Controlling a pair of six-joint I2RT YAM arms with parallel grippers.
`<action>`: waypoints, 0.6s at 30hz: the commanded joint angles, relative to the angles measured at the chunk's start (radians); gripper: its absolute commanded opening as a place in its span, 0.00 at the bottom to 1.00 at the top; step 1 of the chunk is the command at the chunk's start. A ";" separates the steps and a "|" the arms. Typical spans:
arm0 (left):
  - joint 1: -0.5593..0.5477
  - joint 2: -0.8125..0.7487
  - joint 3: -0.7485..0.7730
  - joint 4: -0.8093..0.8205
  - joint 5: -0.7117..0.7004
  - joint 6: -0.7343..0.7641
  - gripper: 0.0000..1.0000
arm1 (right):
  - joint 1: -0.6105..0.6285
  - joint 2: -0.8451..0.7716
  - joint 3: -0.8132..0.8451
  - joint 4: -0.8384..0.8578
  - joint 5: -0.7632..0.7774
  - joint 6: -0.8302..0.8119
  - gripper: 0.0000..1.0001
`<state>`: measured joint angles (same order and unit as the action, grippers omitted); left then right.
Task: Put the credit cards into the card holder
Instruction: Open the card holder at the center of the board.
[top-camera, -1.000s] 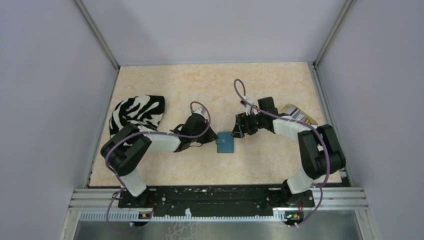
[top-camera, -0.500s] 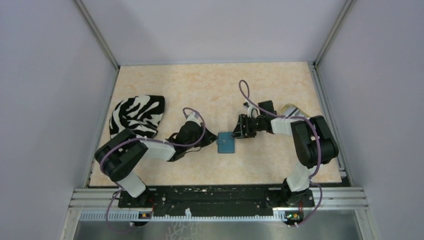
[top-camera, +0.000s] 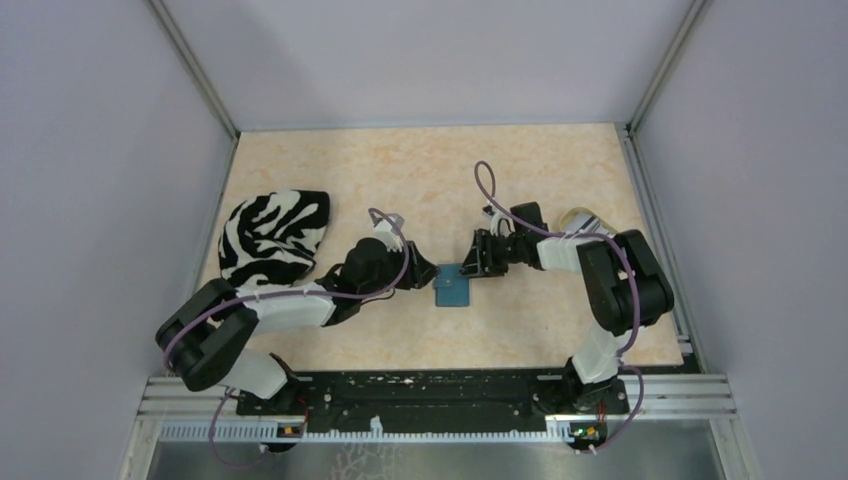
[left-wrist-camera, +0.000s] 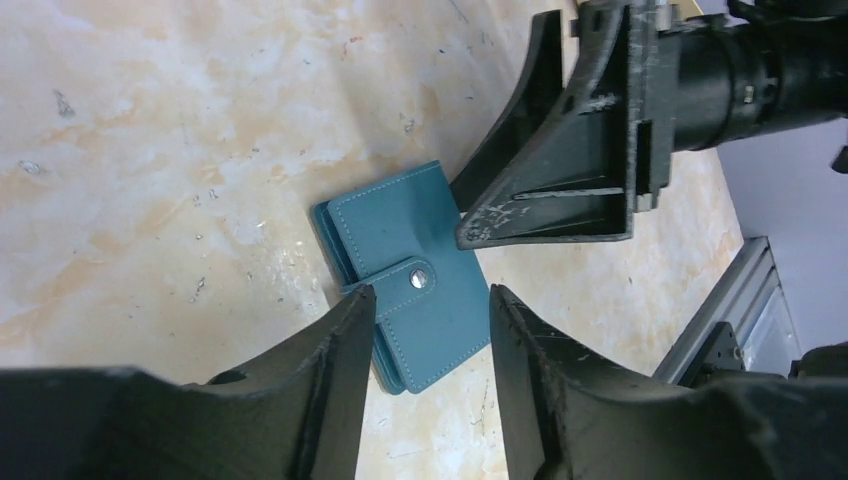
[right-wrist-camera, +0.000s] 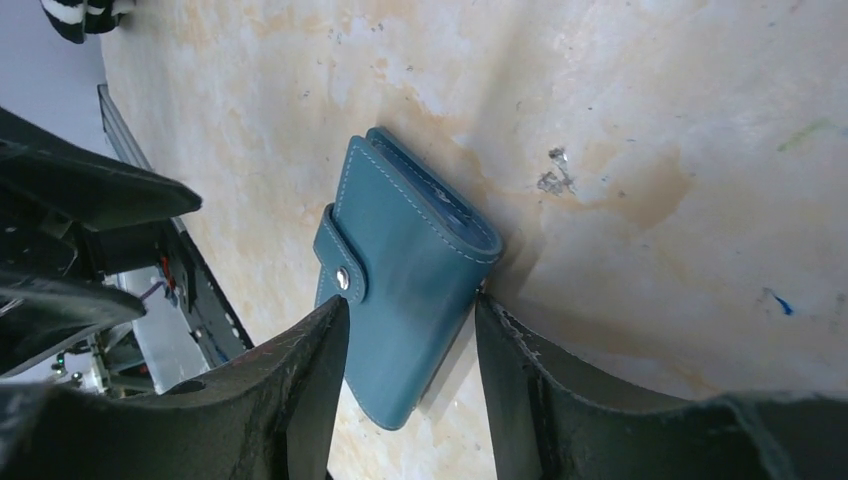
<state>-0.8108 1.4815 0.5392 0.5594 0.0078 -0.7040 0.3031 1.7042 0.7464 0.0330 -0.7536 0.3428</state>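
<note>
My left jaws stand partly spread, low over the tabletop (top-camera: 400, 170), and nothing is pinched in them. The card holder (left-wrist-camera: 395, 235) lies flat and closed just ahead of their tips, seen through the gap. Its snap tab (left-wrist-camera: 405, 283) sits right at the tip of one of my left fingers (left-wrist-camera: 320, 380), and its opposite long edge runs close by the inner face of the other. From above, these jaws end just beside the holder's edge on the side of my left arm (top-camera: 290, 305).

My right jaws meet the same holder from the opposite side, their tips facing my left ones with the holder between the two pairs. They too are partly spread. In the right wrist view the holder fills the gap between my right fingers (right-wrist-camera: 300, 390). The tab side meets one finger and the opposite edge meets the other. Whether they press on it or only bracket it, I cannot tell.

The holder is teal-blue with pale stitching, and its tab is snapped shut. Well behind my left jaws, towards the outer side, lies a black-and-white striped cloth (top-camera: 275, 235). Behind my right jaws a beige object (top-camera: 585, 218) shows in part, mostly hidden by the right arm.
</note>
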 joint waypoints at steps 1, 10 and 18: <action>-0.004 -0.076 -0.008 -0.082 0.021 0.185 0.56 | 0.033 0.049 -0.001 -0.002 0.049 0.021 0.50; -0.004 -0.036 -0.052 -0.067 0.105 0.092 0.64 | 0.037 0.097 0.016 -0.026 0.070 0.009 0.47; -0.004 -0.027 -0.117 0.015 0.092 0.012 0.63 | 0.037 0.076 0.022 -0.031 0.069 0.000 0.46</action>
<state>-0.8120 1.4704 0.4625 0.5018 0.0963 -0.6491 0.3264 1.7561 0.7689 0.0639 -0.7841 0.3824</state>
